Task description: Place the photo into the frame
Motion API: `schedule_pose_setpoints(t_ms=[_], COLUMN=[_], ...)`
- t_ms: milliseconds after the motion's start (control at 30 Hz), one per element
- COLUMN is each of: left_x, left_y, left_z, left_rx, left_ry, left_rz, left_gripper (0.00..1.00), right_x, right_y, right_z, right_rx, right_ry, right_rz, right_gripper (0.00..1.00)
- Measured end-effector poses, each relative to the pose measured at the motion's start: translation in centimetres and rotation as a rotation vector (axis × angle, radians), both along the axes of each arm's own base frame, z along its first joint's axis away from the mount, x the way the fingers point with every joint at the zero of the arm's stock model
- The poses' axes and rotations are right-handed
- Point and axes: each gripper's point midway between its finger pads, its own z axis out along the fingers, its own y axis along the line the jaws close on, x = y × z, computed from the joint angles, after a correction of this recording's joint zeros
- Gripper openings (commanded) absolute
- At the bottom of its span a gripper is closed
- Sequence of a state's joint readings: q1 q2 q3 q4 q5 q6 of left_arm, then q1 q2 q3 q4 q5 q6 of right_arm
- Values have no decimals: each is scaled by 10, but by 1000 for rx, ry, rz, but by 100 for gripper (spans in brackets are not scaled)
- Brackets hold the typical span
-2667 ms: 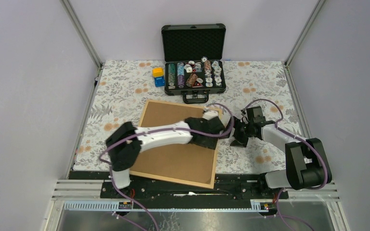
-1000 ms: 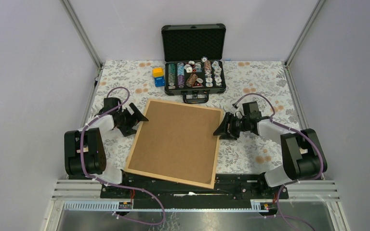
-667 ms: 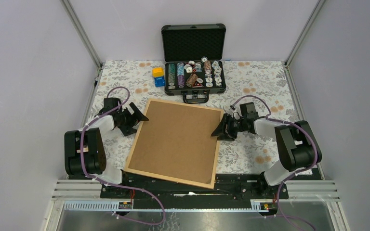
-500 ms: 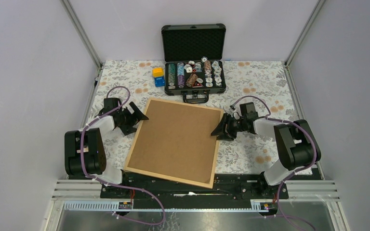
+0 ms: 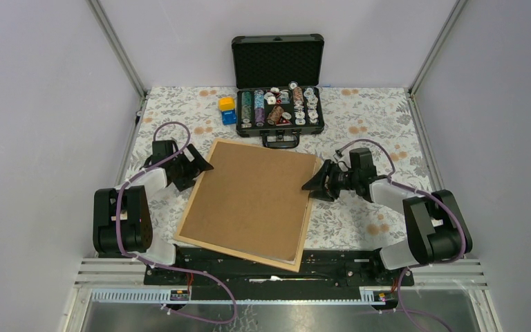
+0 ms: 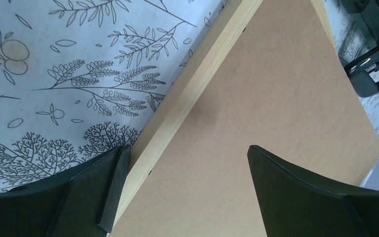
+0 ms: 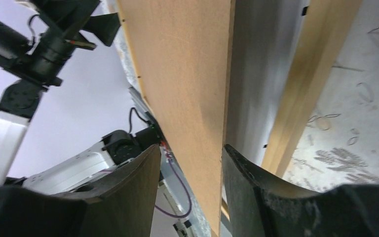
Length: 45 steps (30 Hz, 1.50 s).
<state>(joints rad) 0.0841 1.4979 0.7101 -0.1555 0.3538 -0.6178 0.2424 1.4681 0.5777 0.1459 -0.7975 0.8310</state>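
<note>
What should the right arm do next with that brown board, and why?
Probably lift the backing board higher, clear of the frame: the right gripper grips its right edge, already tilted up off the frame, and the left gripper is open, holding nothing.

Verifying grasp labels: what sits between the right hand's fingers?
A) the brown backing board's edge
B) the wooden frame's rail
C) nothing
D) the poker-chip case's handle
A: the right wrist view shows the right hand pinching the backing board, its edge raised off the frame.
</note>
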Motion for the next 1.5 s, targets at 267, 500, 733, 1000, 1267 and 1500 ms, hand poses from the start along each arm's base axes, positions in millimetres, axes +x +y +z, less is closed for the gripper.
schedule_pose_setpoints(t_ms=[267,500,733,1000,1267,1500], left_x=[9,12,6,-23,-45,-37], left_y=[7,12,6,-48,-45,-22], left_z=[0,0,0,5,5,49], left_rx=[37,75,66,-108,-84,85], left_ry=[-47,-80,-108,-57,46,29], left_rz=[22,45,42,-77,-69,-53], left_gripper=[99,99,99,99,99,99], right_x=[-1,3,10,40,56,58], right_y=[10,26,37,45,50,43], right_z=[26,85,135,154,154,148], right_rx=[179,385,501,534,385,199], right_ry=[-20,-172,-367,-420,-351,-307], right_rz=[-70,-39,-40,-114,-160,-174], right_gripper=[56,56,57,56,58,60])
